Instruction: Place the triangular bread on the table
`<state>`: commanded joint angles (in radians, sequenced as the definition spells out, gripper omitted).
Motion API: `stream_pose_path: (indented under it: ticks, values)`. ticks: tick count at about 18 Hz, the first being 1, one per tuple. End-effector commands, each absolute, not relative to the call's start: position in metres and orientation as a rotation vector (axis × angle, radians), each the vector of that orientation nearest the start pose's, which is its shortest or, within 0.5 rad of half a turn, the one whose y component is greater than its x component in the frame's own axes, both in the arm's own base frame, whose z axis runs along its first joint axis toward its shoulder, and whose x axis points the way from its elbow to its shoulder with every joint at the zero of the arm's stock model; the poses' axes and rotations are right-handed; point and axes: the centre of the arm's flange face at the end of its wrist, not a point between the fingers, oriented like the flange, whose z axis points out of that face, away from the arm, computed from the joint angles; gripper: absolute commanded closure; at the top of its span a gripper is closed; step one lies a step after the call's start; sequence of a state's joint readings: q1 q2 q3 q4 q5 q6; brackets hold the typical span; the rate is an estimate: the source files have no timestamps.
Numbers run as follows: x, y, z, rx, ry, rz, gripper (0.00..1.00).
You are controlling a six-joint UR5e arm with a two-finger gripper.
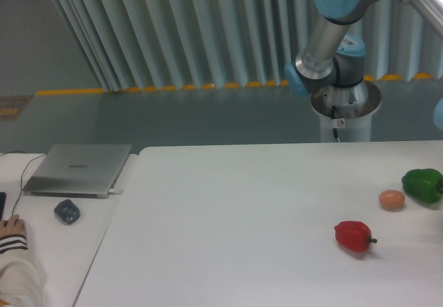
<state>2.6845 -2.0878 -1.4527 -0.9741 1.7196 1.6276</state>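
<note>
The triangular bread is out of view. The large white table [228, 224] fills the lower frame. Only the arm's base, grey links and blue joints [332, 51] show behind the table's far right edge. The arm runs off the top right corner, and the gripper is outside the picture.
A red pepper [354, 236], a small tan egg-like ball [391, 199] and a green pepper [423, 184] lie on the table's right side. On the smaller desk at left sit a closed laptop [77, 169] and a dark mouse [67, 211]. A person's hand [12, 229] rests at the left edge.
</note>
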Motion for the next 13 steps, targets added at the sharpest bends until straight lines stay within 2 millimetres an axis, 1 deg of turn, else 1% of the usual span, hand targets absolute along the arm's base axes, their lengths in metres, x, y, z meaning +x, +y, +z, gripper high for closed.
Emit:
stream_pose_path:
  ticks: [1,2,4,5,7,8,12,13]
  values:
    - [-0.564,0.412,0.303,-3.127,0.8,0.36,0.75]
    - [-0.564,0.412,0.301,-3.13,0.791,0.353,0.8]
    - [-0.562,0.412,0.301,-3.131,0.781,0.348,0.83]
    - [-0.562,0.412,0.301,-3.133,0.782,0.344,0.91]
    - [-0.56,0.409,0.306,-3.138,0.787,0.304,0.91]
    - [-0.56,0.409,0.308,-3.143,0.779,0.293,1.0]
    - [-0.557,0.405,0.316,-3.141,0.775,0.244,1.0]
    - [-0.554,0.404,0.324,-3.141,0.776,0.241,1.0]
